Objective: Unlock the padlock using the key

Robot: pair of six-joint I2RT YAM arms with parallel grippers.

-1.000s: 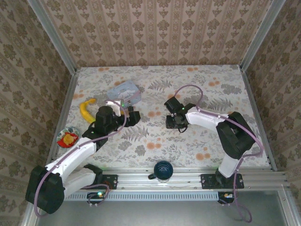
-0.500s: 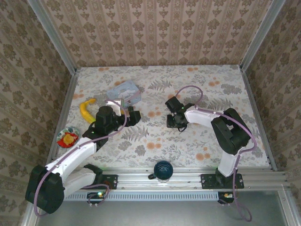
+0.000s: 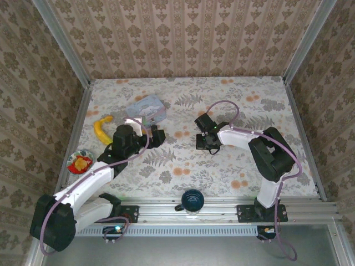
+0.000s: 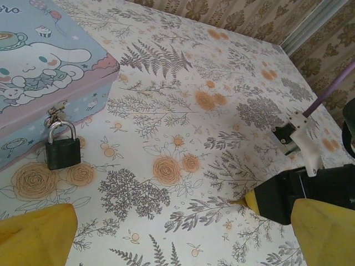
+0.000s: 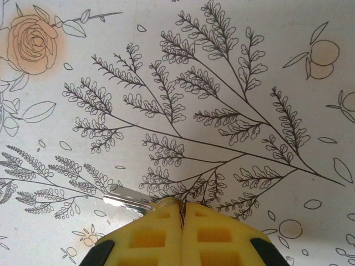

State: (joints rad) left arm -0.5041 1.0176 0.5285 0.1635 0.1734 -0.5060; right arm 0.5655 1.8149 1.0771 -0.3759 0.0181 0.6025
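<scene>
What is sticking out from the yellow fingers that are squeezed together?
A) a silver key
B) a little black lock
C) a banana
A: in the right wrist view the silver key pokes out sideways from the right gripper, whose yellow fingers are pressed shut on its other end just above the flowery table.

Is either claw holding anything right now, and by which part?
The right claw is shut on the key, pinching its head end; the blade sticks out sideways. The left claw is open and holds nothing.
</scene>
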